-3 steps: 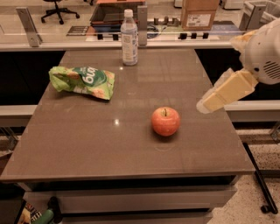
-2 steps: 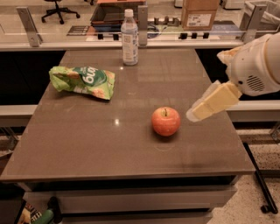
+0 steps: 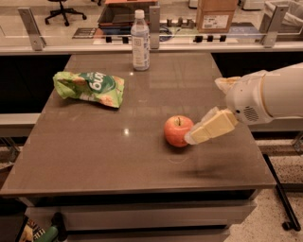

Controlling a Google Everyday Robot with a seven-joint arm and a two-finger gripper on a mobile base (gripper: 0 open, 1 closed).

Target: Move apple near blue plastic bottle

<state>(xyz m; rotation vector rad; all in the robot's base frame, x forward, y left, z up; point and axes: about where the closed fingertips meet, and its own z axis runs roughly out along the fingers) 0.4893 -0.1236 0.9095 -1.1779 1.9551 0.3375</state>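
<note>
The red-orange apple (image 3: 177, 130) sits upright on the brown table (image 3: 118, 160), right of centre. The blue plastic bottle (image 3: 139, 41), clear with a white cap and label, stands at the table's far edge, well behind and left of the apple. My gripper (image 3: 191, 137) reaches in from the right on a white arm (image 3: 267, 97). Its cream fingertip is right at the apple's right side, seemingly touching it.
A green snack bag (image 3: 91, 87) lies on the table's left part. A glass-railed counter (image 3: 156, 42) with a cardboard box (image 3: 216, 14) runs behind the table. The table's front edge and right edge are some way from the apple.
The gripper has moved left and down from the table's right edge to the apple's right side. The apple, bottle and bag have not moved.
</note>
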